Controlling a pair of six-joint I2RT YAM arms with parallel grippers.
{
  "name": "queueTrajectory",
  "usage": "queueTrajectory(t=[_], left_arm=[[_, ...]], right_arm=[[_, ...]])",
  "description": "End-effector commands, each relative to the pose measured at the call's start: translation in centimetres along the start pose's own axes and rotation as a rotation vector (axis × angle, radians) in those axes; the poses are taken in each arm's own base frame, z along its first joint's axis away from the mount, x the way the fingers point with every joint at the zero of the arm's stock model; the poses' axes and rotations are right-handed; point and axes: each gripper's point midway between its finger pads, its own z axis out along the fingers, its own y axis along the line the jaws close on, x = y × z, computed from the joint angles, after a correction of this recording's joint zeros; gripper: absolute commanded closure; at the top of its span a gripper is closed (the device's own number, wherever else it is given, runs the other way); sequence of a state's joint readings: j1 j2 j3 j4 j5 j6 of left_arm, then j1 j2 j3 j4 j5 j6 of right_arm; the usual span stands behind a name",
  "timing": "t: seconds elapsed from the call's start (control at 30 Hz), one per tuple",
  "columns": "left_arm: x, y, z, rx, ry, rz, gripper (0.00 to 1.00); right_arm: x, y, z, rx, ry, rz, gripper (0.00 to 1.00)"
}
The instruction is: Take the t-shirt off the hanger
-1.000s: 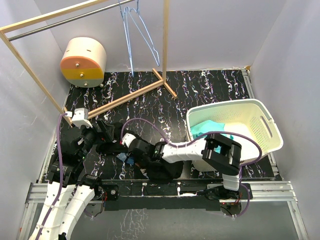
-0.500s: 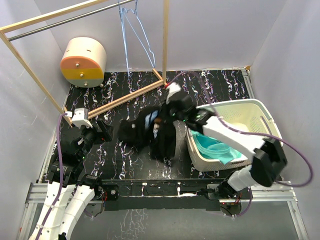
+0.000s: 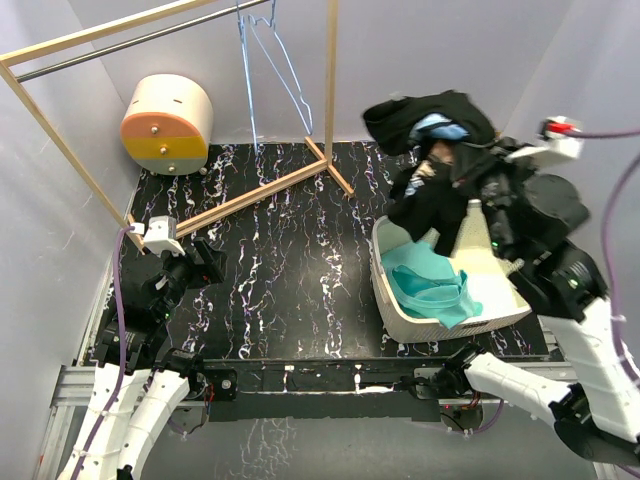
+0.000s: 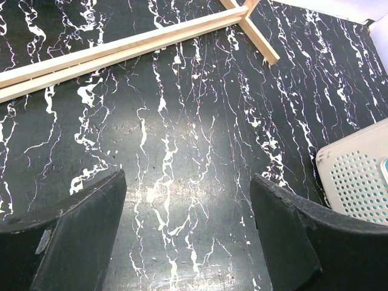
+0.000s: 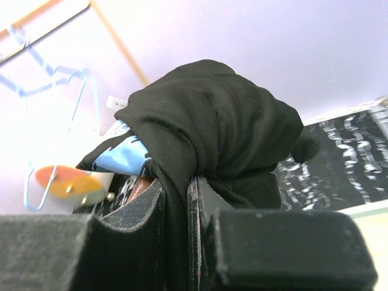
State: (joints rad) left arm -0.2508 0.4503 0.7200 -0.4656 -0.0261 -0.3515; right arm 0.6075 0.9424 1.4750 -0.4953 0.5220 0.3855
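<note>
Black cloth is what I'm watching. The t-shirt (image 3: 430,125) is bunched into a ball and held up in the air over the far right corner of the table (image 3: 300,270). It hangs above the far rim of the basket (image 3: 381,265), which sits along the right edge. It's off the hanger (image 3: 249,80): that blue wire hangs bare from the rail (image 3: 120,45) over the far edge, well apart from the shirt.

Right gripper (image 5: 177,194): fingers pressed nearly together w/ a fold of the black fabric pinched btwn them. The wrist view shows cloth running down into the slot and the bulk mounded above the tips.

Left gripper (image 4: 188,182): fingers spread wide, nothing btwn them, hovering over the table near the left edge.

Handling, as I judge it:
- Light and fully limp, no stiffness. It drapes from whatever point is pinched, so a tail droops toward the basket.
- Not fragile, not slippery. Knit should grip OK on the pads, but a thin single-layer pinch could creep out.
- Best hold IMO is a thick multi-layer fold near the bundle's middle, approx where it is now. I'd avoid the blue print (image 5: 124,154) patch or a loose hem.
- Main risk is the dangling part snagging on the basket rim.

A teal garment (image 3: 430,285) lies in the basket. Task looks basically done; what's left is prob a release over the basket.
</note>
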Motion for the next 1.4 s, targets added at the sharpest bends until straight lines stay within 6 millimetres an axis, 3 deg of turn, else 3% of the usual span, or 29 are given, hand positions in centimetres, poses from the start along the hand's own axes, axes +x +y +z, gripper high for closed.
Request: queueTrajectory(t=[0.0,0.27,0.5,0.6,0.9,1.07,1.23,1.3,1.37], left_arm=[[-0.2,-0.2,0.0,0.010,-0.004,0.002,0.20],[0.0,-0.2,0.1,0.011,0.002,0.003,0.19],[0.1,-0.3,0.2,0.015,0.009,0.004,0.20],[0.1,-0.3,0.2,0.014,0.011,0.004,0.19],[0.2,-0.3,0.3,0.012,0.017,0.004,0.20],[0.1,-0.3,0.2,0.014,0.014,0.005,0.20],[0.2,-0.5,0.3,0.028,0.017,0.007,0.20],[0.3,-0.6,0.4,0.035,0.022,0.008,0.19],[0.4,-0.8,0.4,0.042,0.030,0.010,0.20]], right_arm=[[-3.9,-5.7,-3.6,0.245,-0.099,-0.034,0.92],[-2.0,-10.4,-8.4,0.339,-0.069,-0.014,0.92],[2.6,-12.8,-8.9,0.405,0.011,-0.057,0.92],[6.0,-13.7,-8.1,0.442,0.074,-0.105,0.92],[19.6,-15.0,-5.6,0.470,0.408,-0.222,0.90],[24.2,-15.1,-5.2,0.448,0.499,-0.206,0.68],[27.1,-15.7,-4.8,0.485,0.596,-0.239,0.48],[27.6,-15.8,-4.6,0.499,0.611,-0.243,0.38],[27.2,-15.5,-4.4,0.515,0.608,-0.232,0.35]])
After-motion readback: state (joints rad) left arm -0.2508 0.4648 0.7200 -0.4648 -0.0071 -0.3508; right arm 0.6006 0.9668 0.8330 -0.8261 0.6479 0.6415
